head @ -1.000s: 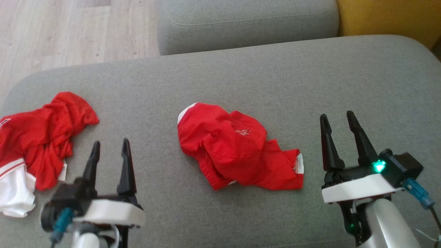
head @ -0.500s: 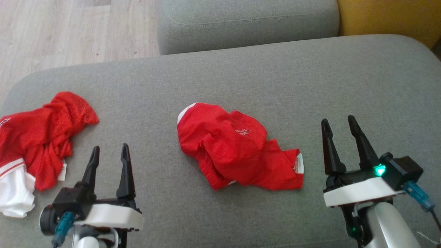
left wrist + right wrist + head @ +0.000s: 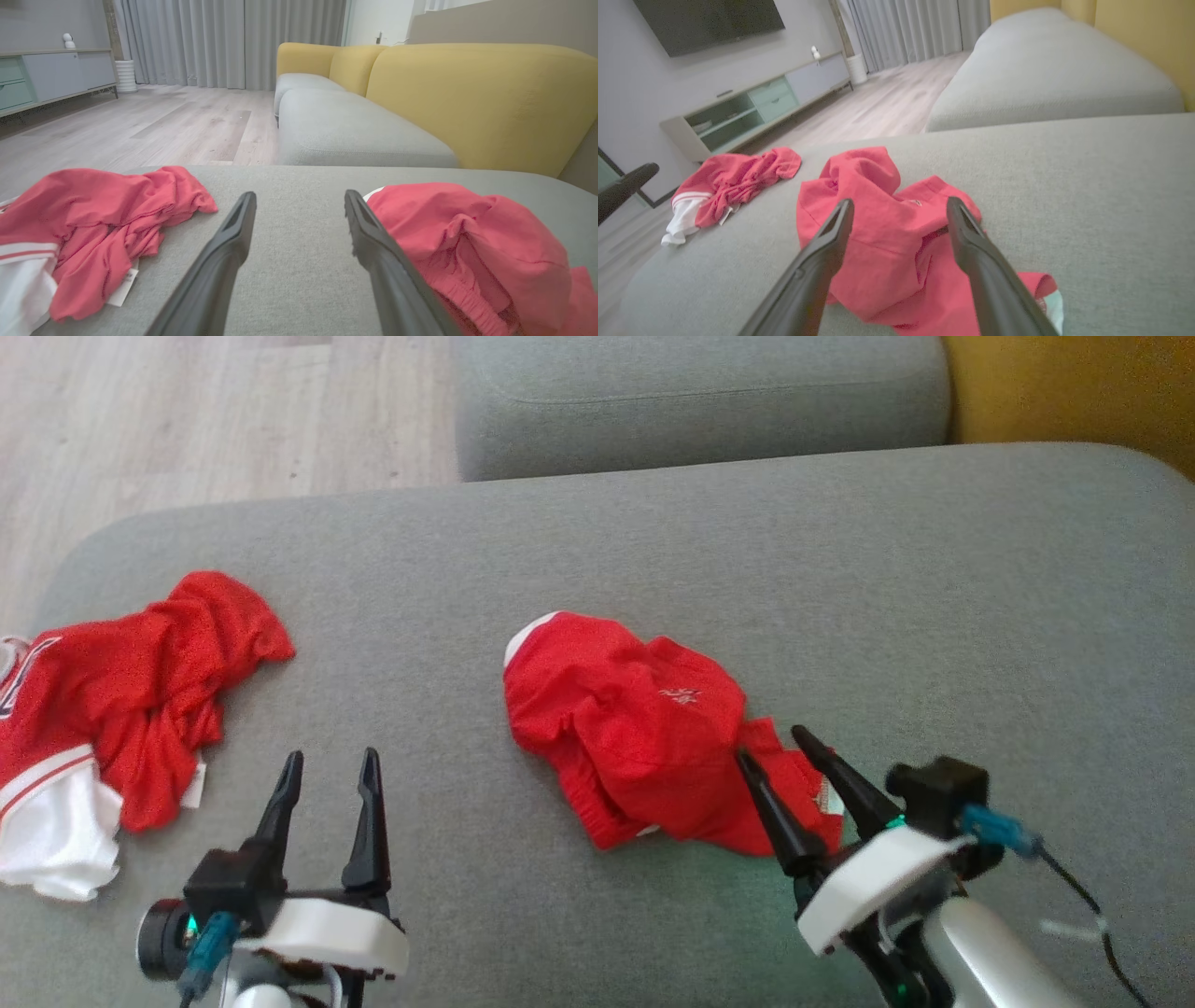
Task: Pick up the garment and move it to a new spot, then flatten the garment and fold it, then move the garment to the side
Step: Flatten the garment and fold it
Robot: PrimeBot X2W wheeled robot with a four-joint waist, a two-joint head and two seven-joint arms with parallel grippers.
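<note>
A crumpled red garment (image 3: 644,737) with white trim lies in the middle of the grey sofa cushion (image 3: 653,551). My right gripper (image 3: 775,745) is open, tilted left, its fingertips over the garment's right end. The right wrist view has the garment (image 3: 887,233) straight ahead between and below the two spread fingers. My left gripper (image 3: 330,761) stands open near the front left, apart from any cloth. In the left wrist view the garment (image 3: 472,252) lies just right of the right finger.
A second crumpled red and white garment (image 3: 121,719) lies at the cushion's left end, also in the left wrist view (image 3: 84,224) and right wrist view (image 3: 728,186). Another grey seat (image 3: 700,401) and a yellow backrest (image 3: 1074,392) are behind. Wooden floor (image 3: 187,420) lies beyond.
My right gripper has swung left and toward the garment, its fingers now over the garment's right end. The head camera has shifted slightly. The left gripper has hardly moved.
</note>
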